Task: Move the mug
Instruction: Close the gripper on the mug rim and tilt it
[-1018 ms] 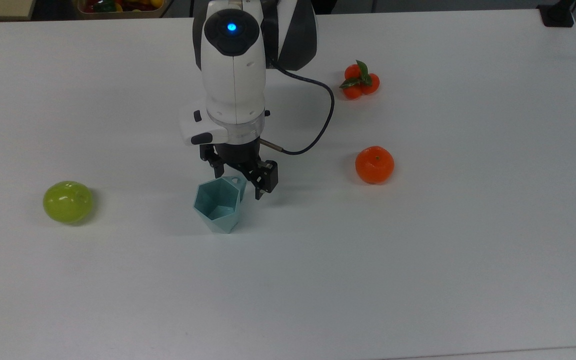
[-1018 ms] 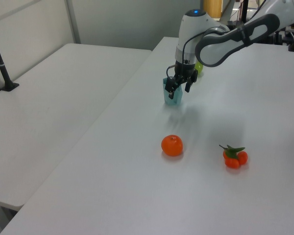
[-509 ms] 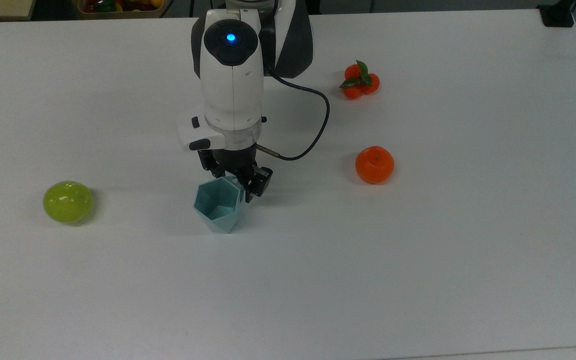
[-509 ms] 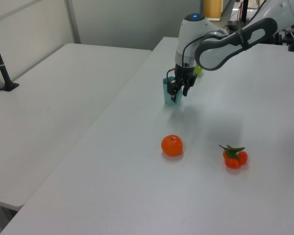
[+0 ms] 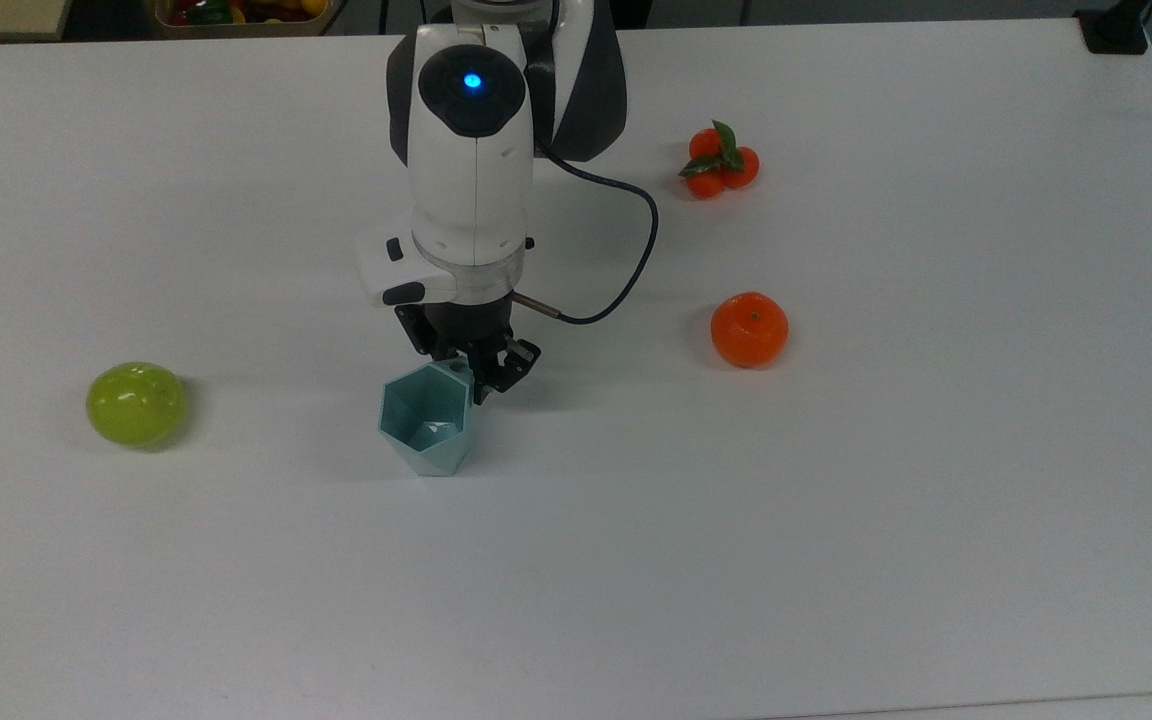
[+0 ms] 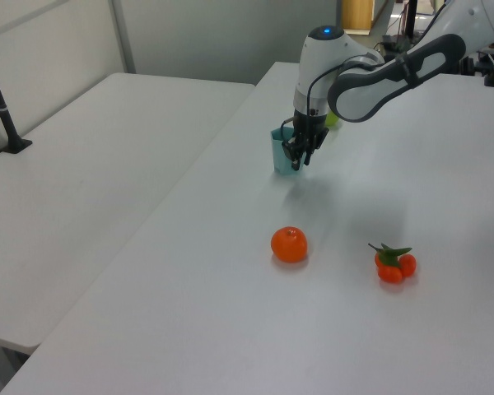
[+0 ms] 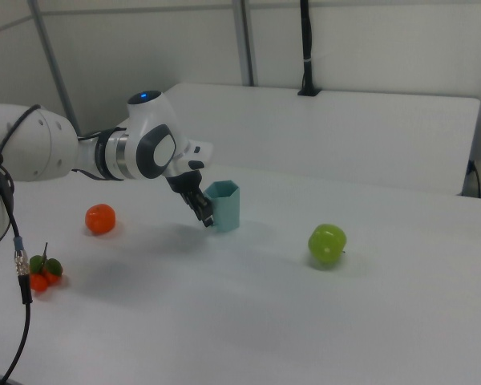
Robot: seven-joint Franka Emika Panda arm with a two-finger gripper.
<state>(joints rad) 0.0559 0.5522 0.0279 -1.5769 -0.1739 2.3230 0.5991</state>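
The mug (image 5: 424, 418) is a pale teal faceted cup in the middle of the white table (image 5: 836, 500), open side up and leaning a little in the top view. My gripper (image 5: 474, 378) points down at the mug's far right edge, where the small handle is. Its fingers are drawn close together on the handle. In the left view the mug (image 6: 281, 151) shows just left of the gripper (image 6: 296, 161). In the right view the gripper (image 7: 204, 213) presses against the left side of the mug (image 7: 224, 205). The mug's base touches the table.
A green apple (image 5: 135, 403) lies at the top view's left. An orange (image 5: 749, 329) and a leafy cluster of small tomatoes (image 5: 721, 162) lie to the right. A black cable (image 5: 626, 260) loops off the wrist. A box of fruit (image 5: 236, 12) stands beyond the far edge.
The fingers have closed in from a wide gap onto the mug's handle. The mug has shifted slightly toward the top view's left and tipped a little.
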